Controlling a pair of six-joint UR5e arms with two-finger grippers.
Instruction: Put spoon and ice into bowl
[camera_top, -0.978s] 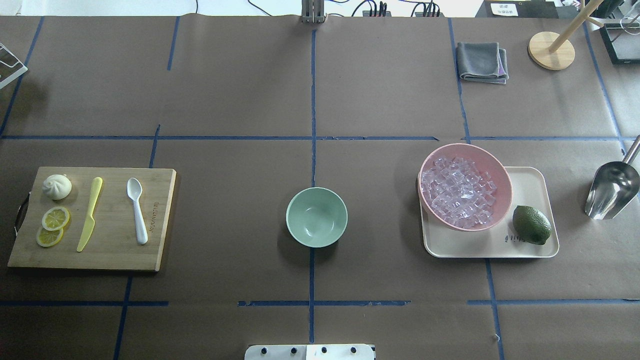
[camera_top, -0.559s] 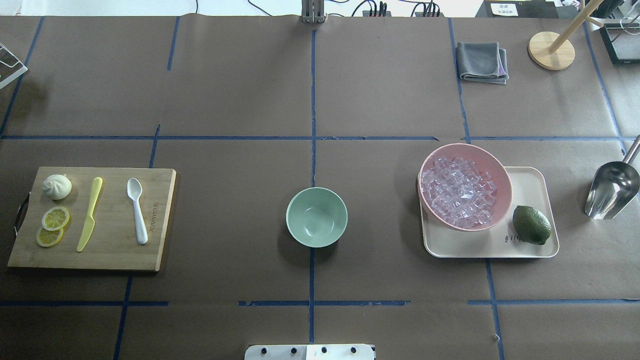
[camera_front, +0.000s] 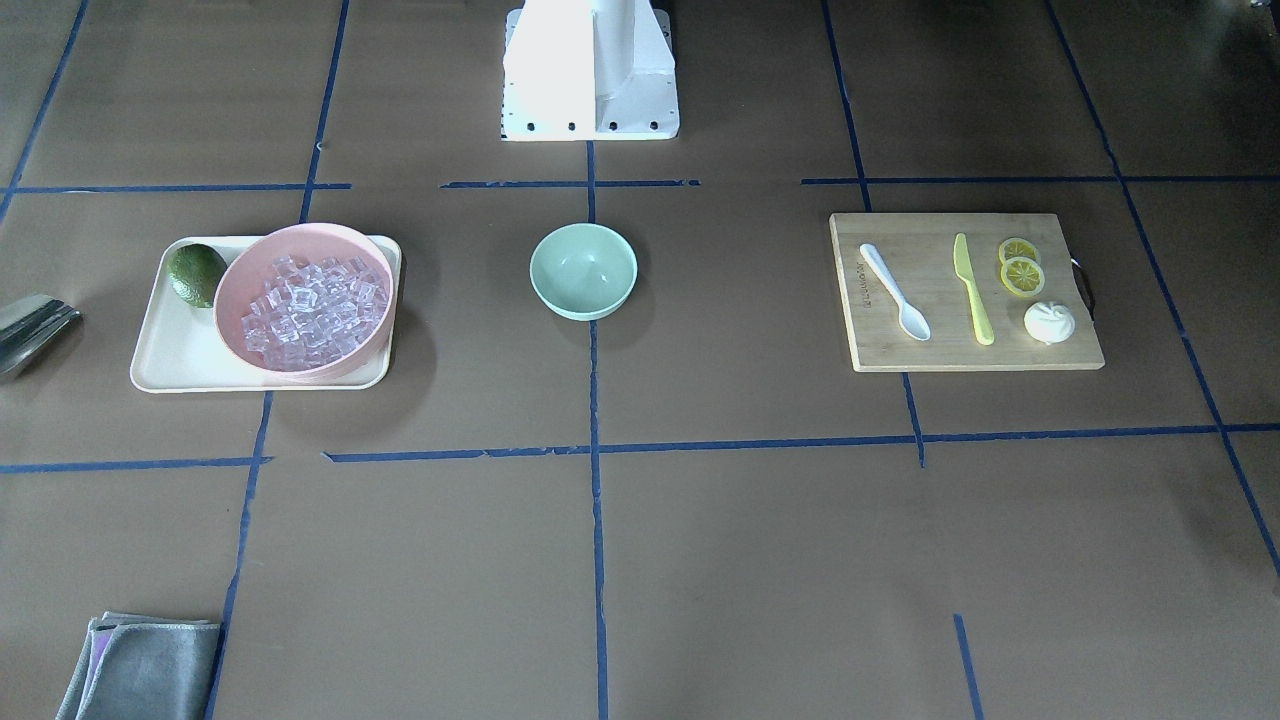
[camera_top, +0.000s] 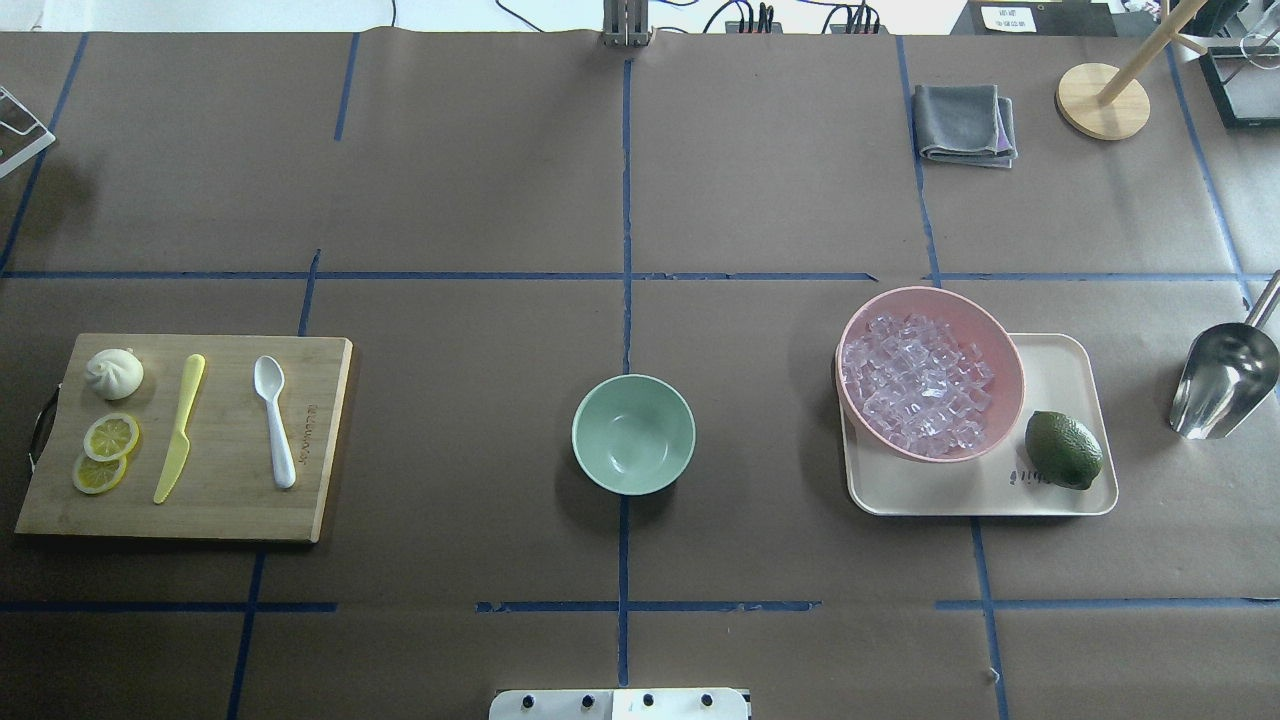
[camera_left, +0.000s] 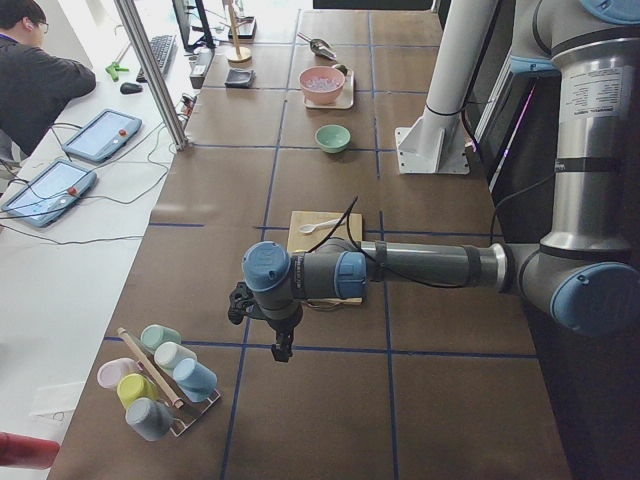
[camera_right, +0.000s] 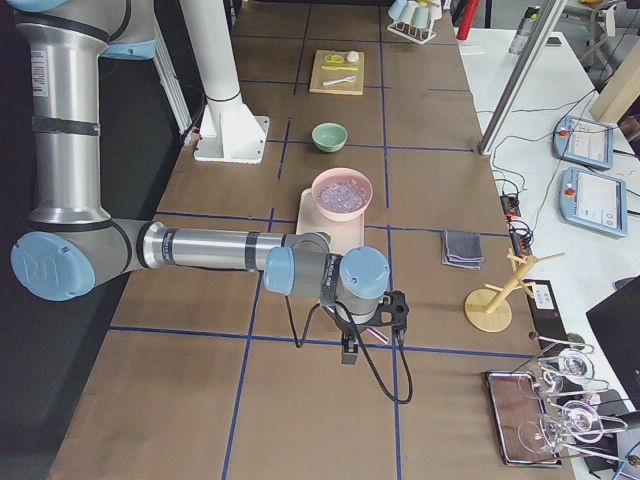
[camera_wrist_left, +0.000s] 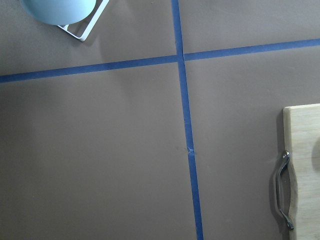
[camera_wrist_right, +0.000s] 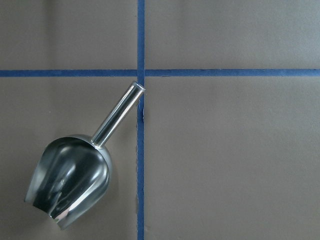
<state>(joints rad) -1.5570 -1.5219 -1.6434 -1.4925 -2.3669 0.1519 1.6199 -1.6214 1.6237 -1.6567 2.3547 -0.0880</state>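
The white spoon lies on a wooden cutting board at the table's left, but at the right in the front view. The mint-green bowl stands empty at the centre. Many clear ice cubes fill a pink bowl on a cream tray at the right. Neither gripper shows in the overhead or front views. My left gripper hangs beyond the board's handle end. My right gripper hangs beyond the tray, above the scoop. Both are open.
A yellow-green knife, lemon slices and a bun share the board. A lime sits on the tray. A metal scoop lies at the far right. A grey cloth and a wooden stand are at the back right.
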